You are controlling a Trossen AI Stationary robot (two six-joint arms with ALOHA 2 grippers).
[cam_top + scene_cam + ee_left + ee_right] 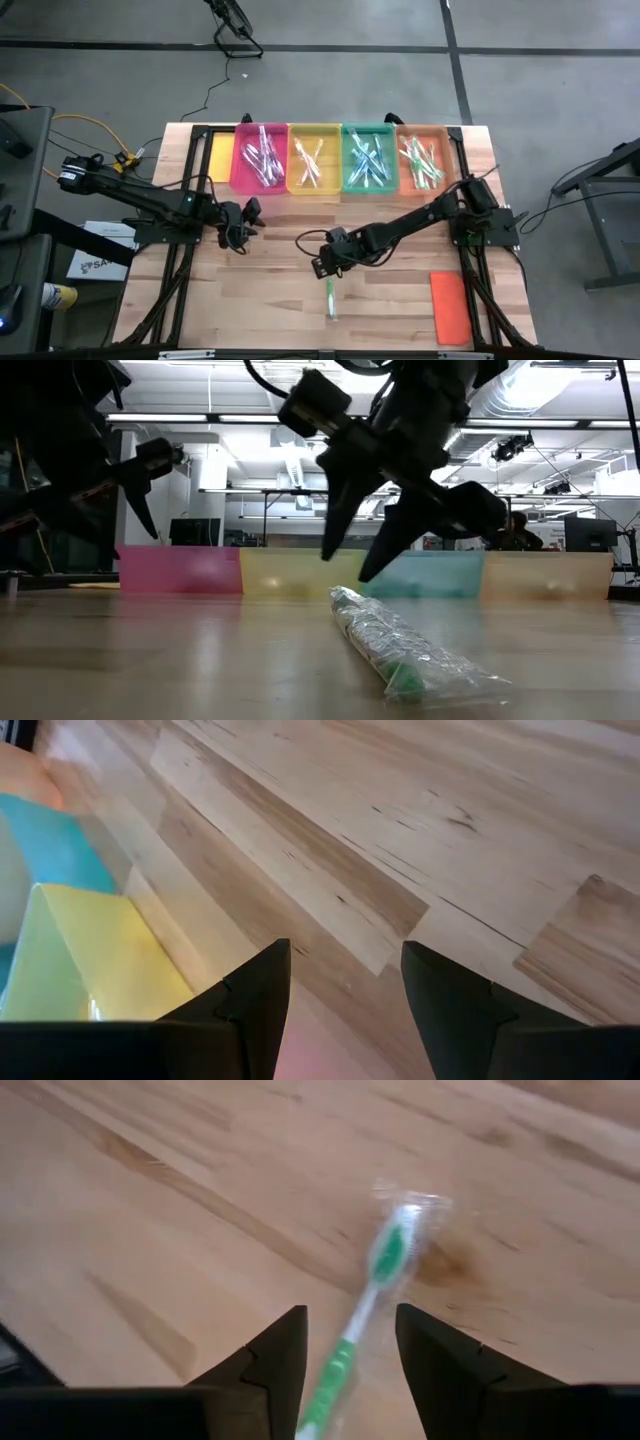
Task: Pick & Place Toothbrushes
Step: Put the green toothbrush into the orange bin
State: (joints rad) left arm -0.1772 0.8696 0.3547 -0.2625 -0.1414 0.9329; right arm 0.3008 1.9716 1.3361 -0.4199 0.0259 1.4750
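So I'm at the pickup step for 1 loose toothbrush [330, 300], a green and white one sealed in a clear wrapper, lying flat on the bare wood table [250, 310] toward the near edge, well apart from the row of trays. My right gripper [322, 266] hangs just above and slightly behind it, fingers apart with the handle running up between the 2 fingertips in the right wrist view, nothing clamped yet. From table height you can see both fingers pointing down over the wrapped brush without touching it. The 4 trays along the far edge, pink tray [260, 158], yellow tray [314, 158], teal tray [368, 158] and orange tray [422, 158], already have piles of brushes in them, so I'd guess this is a late one. My left gripper [238, 228] is parked over bare wood near the pink tray, fingers apart and holding nothing. There's also a flat orange lid [449, 307] off to the right, not my concern. Next move, as I see it: drop straight down, keep the handle centred, and pinch across the thin handle, not just the crinkly wrapper, since that film looks slippery and could slide out. Green handle probably means the orange tray, but that's my guess.
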